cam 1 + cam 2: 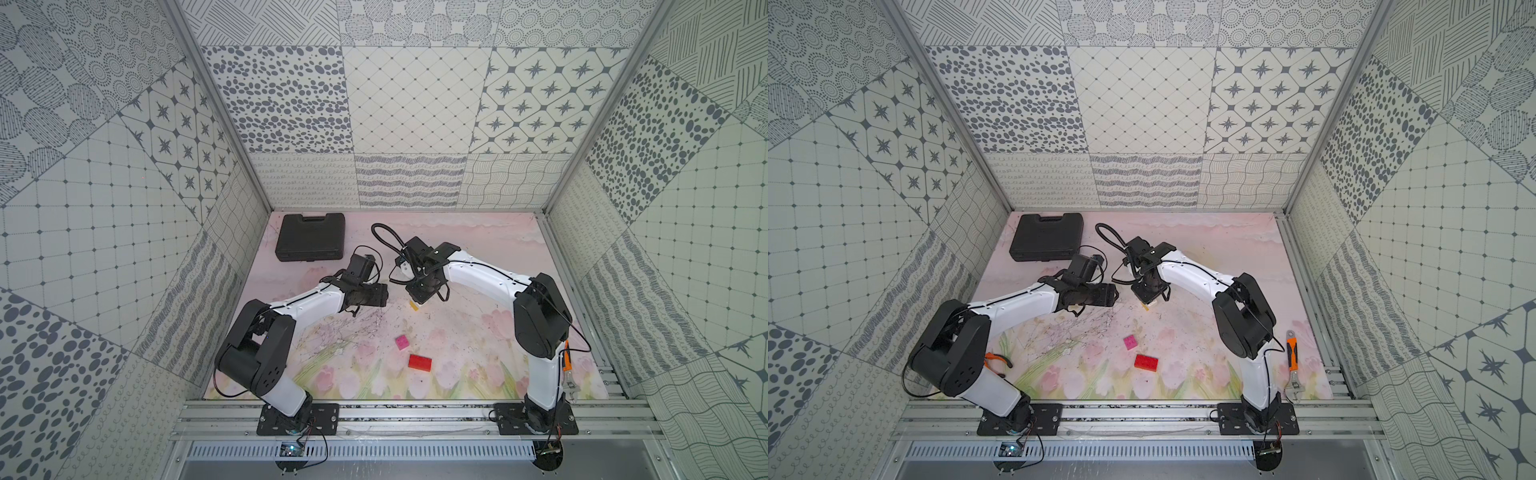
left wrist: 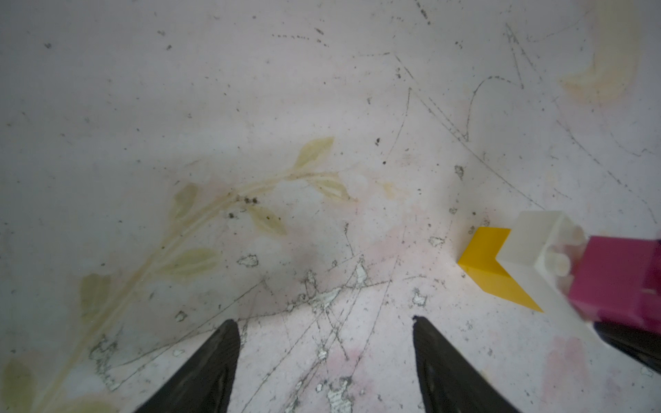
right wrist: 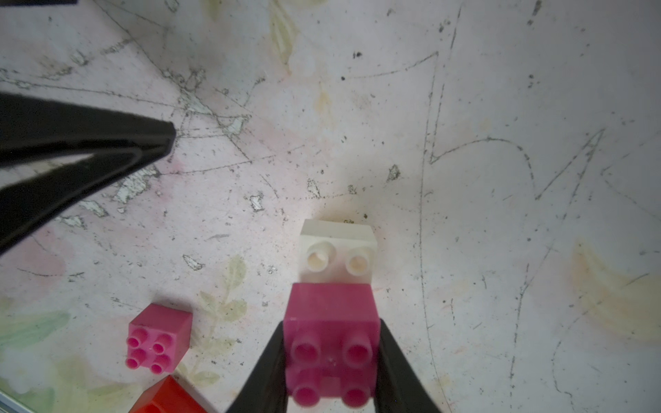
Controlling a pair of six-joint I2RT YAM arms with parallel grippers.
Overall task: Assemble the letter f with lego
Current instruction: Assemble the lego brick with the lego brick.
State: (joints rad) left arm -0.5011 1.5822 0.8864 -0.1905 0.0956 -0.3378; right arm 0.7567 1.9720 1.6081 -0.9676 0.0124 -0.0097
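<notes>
The right gripper (image 3: 331, 357) clamps the pink brick (image 3: 331, 314) on the white brick (image 3: 338, 250); press straight down, level; the left gripper (image 2: 322, 321), apart and empty, hovers near the white brick.

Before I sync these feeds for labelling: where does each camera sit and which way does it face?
In both top views: from high above the arm bases, looking down at the mat, left arm, right arm, black case, loose pink brick, red brick.
Left wrist: on the left arm, looking down past the open left hand; white brick over yellow brick.
Right wrist: looking down the right hand, shut on the held pink brick.
Shared: both wrist views show the white brick and held pink brick.
</notes>
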